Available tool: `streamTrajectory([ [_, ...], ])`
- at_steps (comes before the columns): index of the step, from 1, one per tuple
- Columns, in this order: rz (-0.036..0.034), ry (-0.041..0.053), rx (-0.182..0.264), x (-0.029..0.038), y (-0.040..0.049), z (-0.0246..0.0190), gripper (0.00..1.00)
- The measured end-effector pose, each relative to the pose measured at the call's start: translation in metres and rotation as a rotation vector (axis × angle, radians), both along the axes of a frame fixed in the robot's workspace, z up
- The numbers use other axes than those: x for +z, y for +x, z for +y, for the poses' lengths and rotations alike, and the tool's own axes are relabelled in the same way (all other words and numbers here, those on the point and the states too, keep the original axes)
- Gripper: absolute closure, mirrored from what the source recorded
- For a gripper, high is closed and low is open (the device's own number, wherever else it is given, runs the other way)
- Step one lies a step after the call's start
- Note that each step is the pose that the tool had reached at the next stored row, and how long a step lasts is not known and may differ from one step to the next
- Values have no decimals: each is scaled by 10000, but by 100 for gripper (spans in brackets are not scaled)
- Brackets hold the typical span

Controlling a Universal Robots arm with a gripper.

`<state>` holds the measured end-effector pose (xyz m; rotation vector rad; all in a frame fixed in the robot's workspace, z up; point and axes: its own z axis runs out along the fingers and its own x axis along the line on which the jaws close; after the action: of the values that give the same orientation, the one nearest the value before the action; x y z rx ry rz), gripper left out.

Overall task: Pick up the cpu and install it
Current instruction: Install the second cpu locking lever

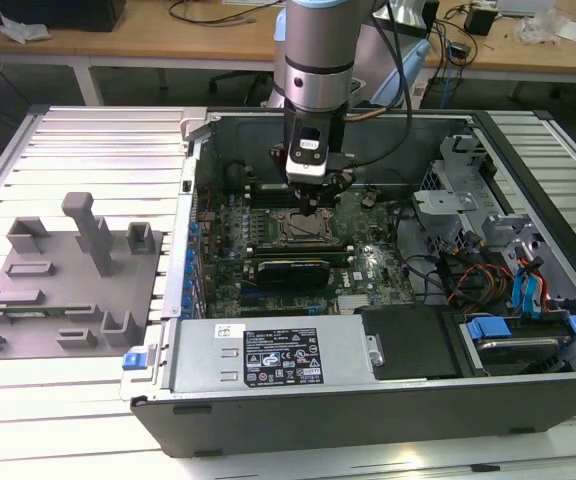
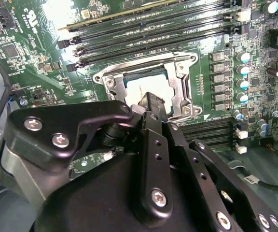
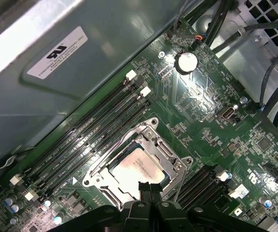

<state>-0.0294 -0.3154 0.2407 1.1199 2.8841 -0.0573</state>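
In the socket [image 3: 139,166], the cpu [image 3: 135,166] lies flat, silvery-white.

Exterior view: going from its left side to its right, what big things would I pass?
Grey moulded tray → open computer case's wall → robot gripper above the motherboard socket → blue-clipped drive bay.

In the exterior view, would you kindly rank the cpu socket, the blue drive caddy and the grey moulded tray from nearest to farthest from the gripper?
1. cpu socket, directly beneath the gripper.
2. blue drive caddy, toward the exterior view's right, inside the case.
3. grey moulded tray, at the exterior view's left, outside the case.
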Motion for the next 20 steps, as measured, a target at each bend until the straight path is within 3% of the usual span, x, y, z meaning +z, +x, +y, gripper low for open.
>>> streamTrajectory([
  [8, 1, -3, 2, 3, 0, -10, 89],
  [20, -1, 0, 1, 2, 0, -125, 89],
])
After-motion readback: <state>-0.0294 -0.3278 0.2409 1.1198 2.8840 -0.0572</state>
